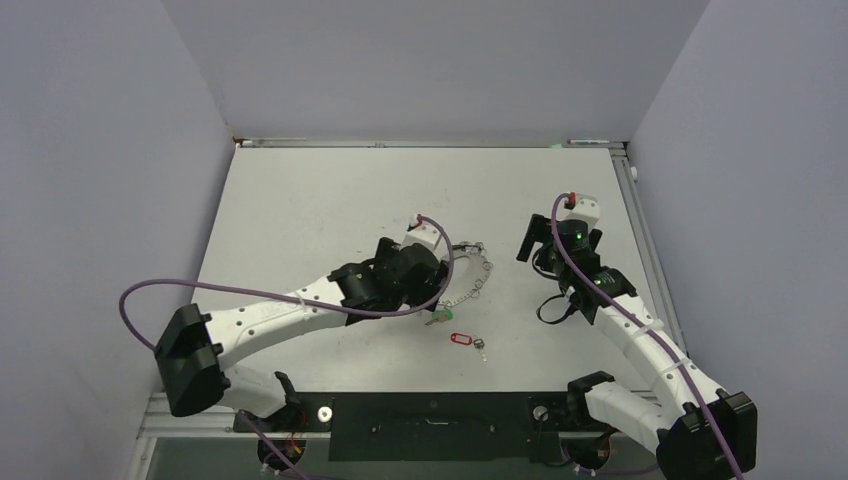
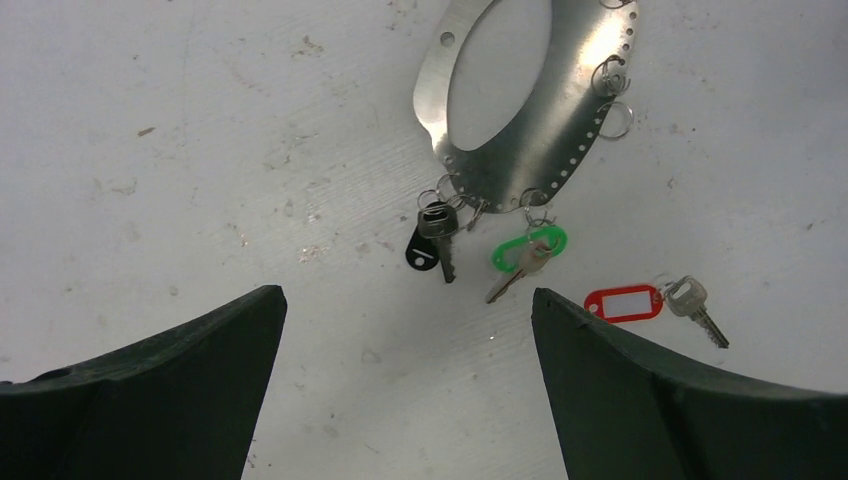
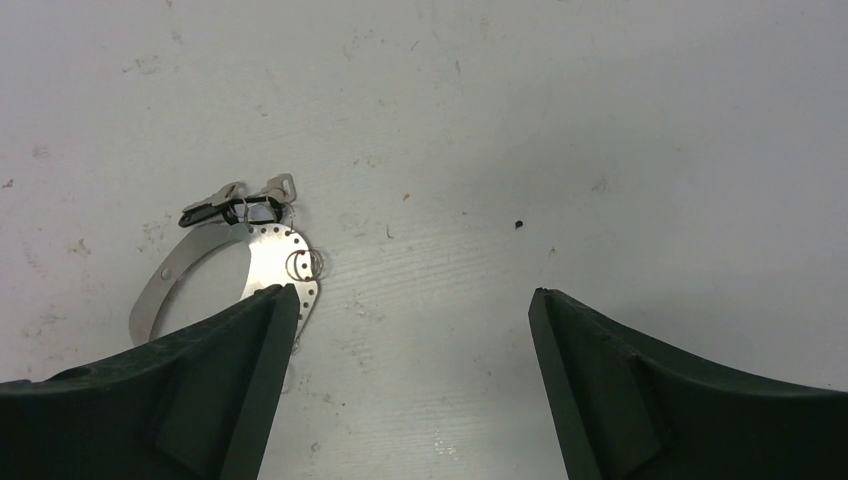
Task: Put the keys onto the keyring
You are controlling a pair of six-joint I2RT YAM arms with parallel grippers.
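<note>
Off keyring rim: red-tag key lies apart | left tool spread | right tool spread

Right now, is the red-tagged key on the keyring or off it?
Off. The red-tagged key lies alone on the table, apart from the keyring; the green-tagged key is linked to it.

Pale lavender walls on three sides of scuffed white table
</note>
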